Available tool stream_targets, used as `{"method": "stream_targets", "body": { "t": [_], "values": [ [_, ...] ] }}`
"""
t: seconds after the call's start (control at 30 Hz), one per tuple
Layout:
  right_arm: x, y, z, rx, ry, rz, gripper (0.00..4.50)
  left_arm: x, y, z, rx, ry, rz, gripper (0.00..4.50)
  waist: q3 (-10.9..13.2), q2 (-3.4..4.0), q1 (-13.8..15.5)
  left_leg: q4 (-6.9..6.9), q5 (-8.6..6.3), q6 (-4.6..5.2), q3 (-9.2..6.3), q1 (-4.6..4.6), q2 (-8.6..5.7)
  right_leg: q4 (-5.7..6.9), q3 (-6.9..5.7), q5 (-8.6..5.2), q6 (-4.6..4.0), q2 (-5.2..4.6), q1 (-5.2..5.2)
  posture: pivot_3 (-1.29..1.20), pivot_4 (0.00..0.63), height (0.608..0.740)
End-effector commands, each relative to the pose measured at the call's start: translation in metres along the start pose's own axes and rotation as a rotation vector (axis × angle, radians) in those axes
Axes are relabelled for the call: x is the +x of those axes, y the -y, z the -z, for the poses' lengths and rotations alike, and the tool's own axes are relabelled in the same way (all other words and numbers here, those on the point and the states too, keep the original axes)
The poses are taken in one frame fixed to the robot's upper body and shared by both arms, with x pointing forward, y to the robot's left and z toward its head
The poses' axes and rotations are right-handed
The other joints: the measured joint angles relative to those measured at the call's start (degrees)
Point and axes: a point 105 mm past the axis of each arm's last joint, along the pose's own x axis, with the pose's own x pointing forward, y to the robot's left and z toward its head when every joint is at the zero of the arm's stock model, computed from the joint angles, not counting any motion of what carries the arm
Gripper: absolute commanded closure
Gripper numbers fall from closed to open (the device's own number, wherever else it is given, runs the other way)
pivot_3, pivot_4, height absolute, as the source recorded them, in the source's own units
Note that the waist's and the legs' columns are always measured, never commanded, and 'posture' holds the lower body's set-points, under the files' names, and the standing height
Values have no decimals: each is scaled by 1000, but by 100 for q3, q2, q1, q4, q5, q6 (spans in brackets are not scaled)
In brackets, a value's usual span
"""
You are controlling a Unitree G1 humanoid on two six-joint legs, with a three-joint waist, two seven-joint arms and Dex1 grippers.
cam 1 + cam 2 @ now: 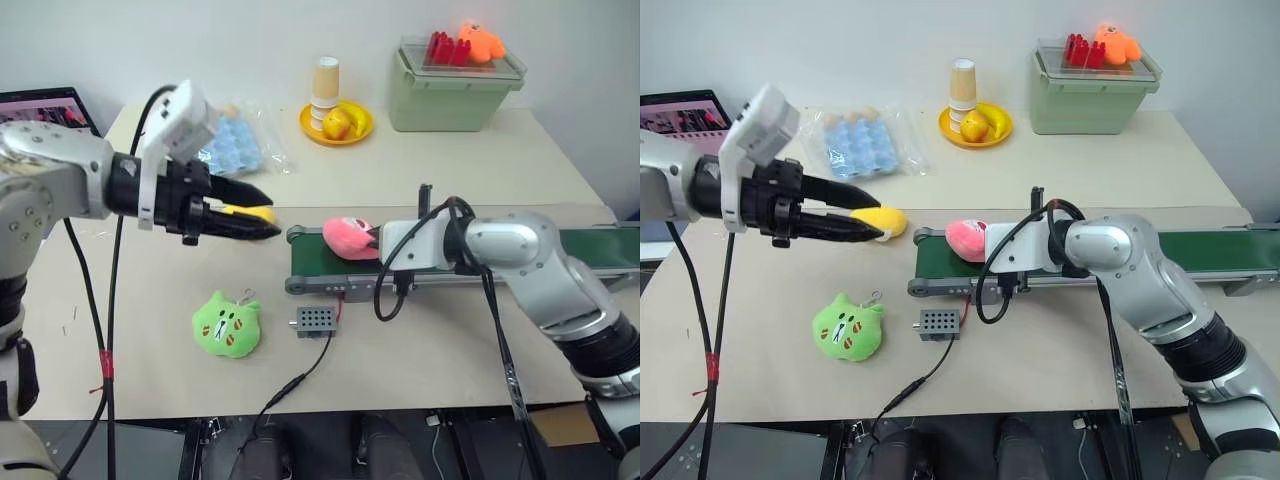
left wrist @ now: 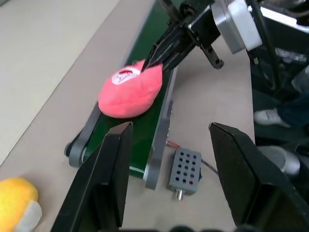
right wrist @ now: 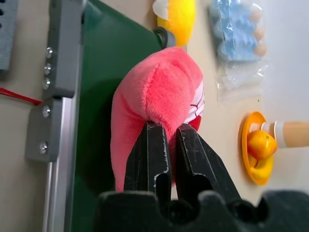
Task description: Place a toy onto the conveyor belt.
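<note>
A pink plush toy (image 1: 348, 238) sits on the left end of the dark green conveyor belt (image 1: 318, 263), which runs off to the right in its grey frame. My right gripper (image 3: 166, 133) is shut on the toy's edge, reaching in along the belt. To the left of the belt's end, my left gripper (image 1: 262, 218) hangs open above the table with nothing between its fingers (image 2: 108, 169). It points at the belt and the pink toy (image 2: 130, 89). A yellow toy (image 1: 885, 218) lies below and to the side of its fingers.
A green plush toy (image 1: 227, 325) and a small grey perforated box (image 1: 314, 321) with a cable lie in front of the belt. At the back stand a blue egg pack (image 1: 855, 140), an orange plate with fruit (image 1: 337, 122), a green bin (image 1: 455, 90) and a laptop (image 1: 45, 108).
</note>
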Motion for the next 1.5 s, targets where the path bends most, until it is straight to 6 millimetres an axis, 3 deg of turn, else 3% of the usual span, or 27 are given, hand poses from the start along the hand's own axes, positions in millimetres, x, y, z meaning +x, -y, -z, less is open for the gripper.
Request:
{"method": "stream_targets", "body": {
  "t": [0.03, 0.23, 0.27, 0.33, 0.63, 0.9, 1.13, 1.37, 1.5],
  "values": [
    [0, 0, -5, -48, 6, 17, 4500, -4, 5, 3, 87, -54, -1, 1812, 1, -2, 3, 1, 0, 0, -1, 0, 0, 1, 0, 0, 0, 0, 0, 0, 150, 734],
    [0, -1, 3, -24, -26, 29, 4500, -4, 3, 10, 114, -96, -7, 1812, 1, -3, -4, 3, -1, 3, -12, 3, 3, 2, 2, -1, -3, 3, 1, 0, 150, 734],
    [0, -1, 4, -15, -29, 29, 3701, -3, 2, 9, 116, -95, -7, 1722, 1, -3, -3, 3, -1, 3, -13, 4, 3, 3, 3, -2, -3, 3, 1, 0, 150, 734],
    [-1, -2, 6, 1, -34, 29, 3188, -2, 2, 8, 119, -92, -6, 1722, 1, -3, -1, 2, -2, 4, -15, 4, 3, 2, 3, -2, -4, 3, 1, 0, 150, 734],
    [-12, 5, 9, 8, -62, 11, 27, 5, -2, 5, 114, -74, -11, 1722, 1, -3, 6, 4, -3, 7, -20, 2, 2, 3, 3, -1, -6, 3, 1, 0, 150, 734],
    [-30, 12, 5, 15, -93, -47, 7, 5, -4, 5, 115, -74, -15, 1722, 1, -3, 9, 5, -4, 9, -23, 1, 3, 2, 2, 3, -12, 4, 1, 0, 150, 734],
    [-43, 33, -11, 52, -64, -30, 7, 6, -7, 7, 113, -73, -20, 1722, 1, -3, 7, 6, -5, 10, -25, 2, 3, 3, 2, 6, -18, 4, 2, 0, 150, 734],
    [-68, 52, -48, 578, 280, -85, 7, -2, -9, 13, 78, -54, -37, 1722, 2, -4, 14, 7, -5, 11, -26, -1, 3, 6, 0, 19, -37, 4, 2, 0, 150, 734],
    [-84, 59, -44, 780, 367, -106, 7, -11, -13, 21, 78, 1, -64, 1722, 1, -4, 25, 6, -7, 14, -27, -1, 5, 10, -2, 21, -40, 4, 3, 0, 150, 734]
  ]
}}
